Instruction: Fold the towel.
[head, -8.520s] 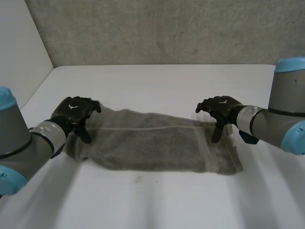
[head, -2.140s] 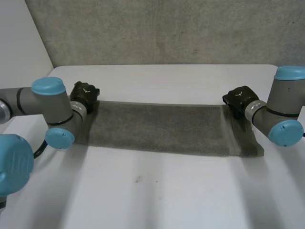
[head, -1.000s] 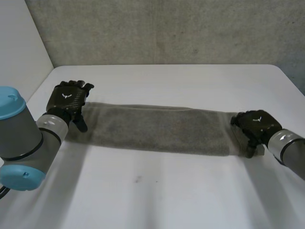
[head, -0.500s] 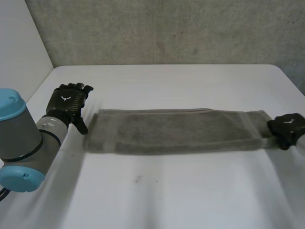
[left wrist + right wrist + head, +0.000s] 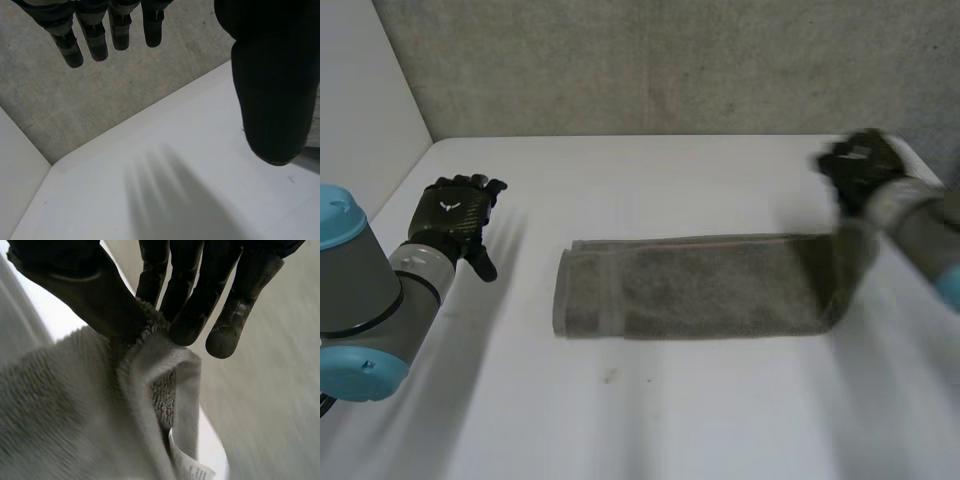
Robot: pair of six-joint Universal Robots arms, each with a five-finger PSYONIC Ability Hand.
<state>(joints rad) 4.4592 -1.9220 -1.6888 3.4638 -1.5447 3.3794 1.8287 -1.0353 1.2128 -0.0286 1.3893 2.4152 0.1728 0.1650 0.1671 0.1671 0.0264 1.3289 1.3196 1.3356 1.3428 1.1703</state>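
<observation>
A grey towel (image 5: 700, 285), folded into a long strip, lies across the middle of the white table (image 5: 670, 420). Its right end rises off the table to my right hand (image 5: 860, 165), which is raised above the table's far right. In the right wrist view the thumb and fingers of that hand (image 5: 190, 295) pinch the end of the towel (image 5: 75, 425), and a small white label (image 5: 192, 470) hangs below. My left hand (image 5: 452, 215) hovers left of the towel, a clear gap away, with straight fingers (image 5: 95, 35) and nothing in it.
A grey wall (image 5: 670, 60) runs along the back of the table and a white panel (image 5: 360, 100) stands at the left. The table's right edge lies just under my right arm (image 5: 920, 230).
My right hand closed on the towel's right end, dragged the towel rightward away from the left hand, then lifted that end up and back. The left hand has barely moved.
</observation>
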